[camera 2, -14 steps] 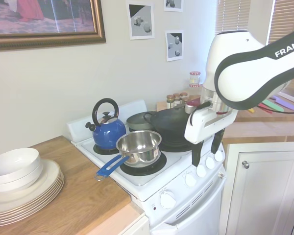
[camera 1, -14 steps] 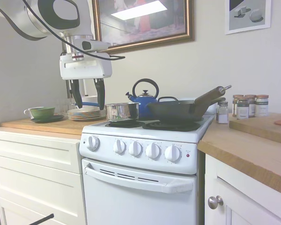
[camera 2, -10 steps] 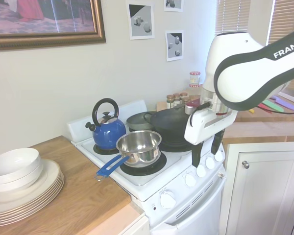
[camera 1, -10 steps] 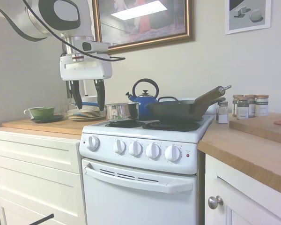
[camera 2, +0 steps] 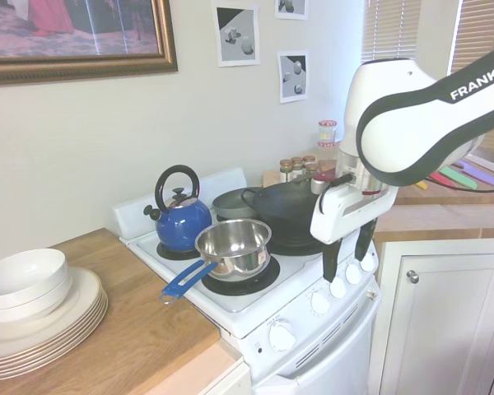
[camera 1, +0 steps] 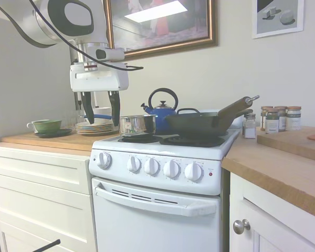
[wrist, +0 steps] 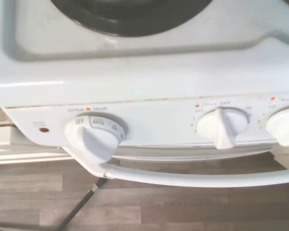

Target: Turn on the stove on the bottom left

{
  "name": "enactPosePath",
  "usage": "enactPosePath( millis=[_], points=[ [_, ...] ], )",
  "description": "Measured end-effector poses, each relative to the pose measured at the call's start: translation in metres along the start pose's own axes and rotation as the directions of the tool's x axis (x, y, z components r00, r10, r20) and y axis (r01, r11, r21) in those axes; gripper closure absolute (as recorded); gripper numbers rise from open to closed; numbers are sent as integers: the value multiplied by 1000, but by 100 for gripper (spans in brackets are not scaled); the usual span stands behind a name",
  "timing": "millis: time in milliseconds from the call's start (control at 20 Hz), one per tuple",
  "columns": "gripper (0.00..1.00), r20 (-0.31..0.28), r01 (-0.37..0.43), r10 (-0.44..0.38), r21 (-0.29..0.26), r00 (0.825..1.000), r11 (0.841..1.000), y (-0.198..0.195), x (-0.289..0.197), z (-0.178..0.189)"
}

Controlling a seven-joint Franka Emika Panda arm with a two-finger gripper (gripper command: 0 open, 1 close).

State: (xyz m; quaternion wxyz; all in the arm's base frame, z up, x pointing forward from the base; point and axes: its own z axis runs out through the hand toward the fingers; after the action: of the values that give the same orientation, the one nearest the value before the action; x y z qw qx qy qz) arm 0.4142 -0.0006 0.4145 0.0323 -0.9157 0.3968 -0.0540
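Hanging spread apart, the end effector [camera 1: 101, 112] hovers above the stove [camera 1: 160, 157] beside a saucepan [camera 1: 136, 125].

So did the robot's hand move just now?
Yes. The gripper shifted slightly right, toward the steel pot, and stays open above the stove.

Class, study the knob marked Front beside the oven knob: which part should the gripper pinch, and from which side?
Pinch the raised ridge across the face of the Front knob, one finger on each flat side. Come straight at the front panel of the stove; the round rim would probably give less turning grip.
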Motion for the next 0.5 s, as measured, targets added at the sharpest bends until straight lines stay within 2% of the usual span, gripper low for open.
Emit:
enactPosePath(
  millis=[500],
  points=[
    [0, 19, -12, 13, -20, 1000, 1000, -4, 10, 23]
  ],
)
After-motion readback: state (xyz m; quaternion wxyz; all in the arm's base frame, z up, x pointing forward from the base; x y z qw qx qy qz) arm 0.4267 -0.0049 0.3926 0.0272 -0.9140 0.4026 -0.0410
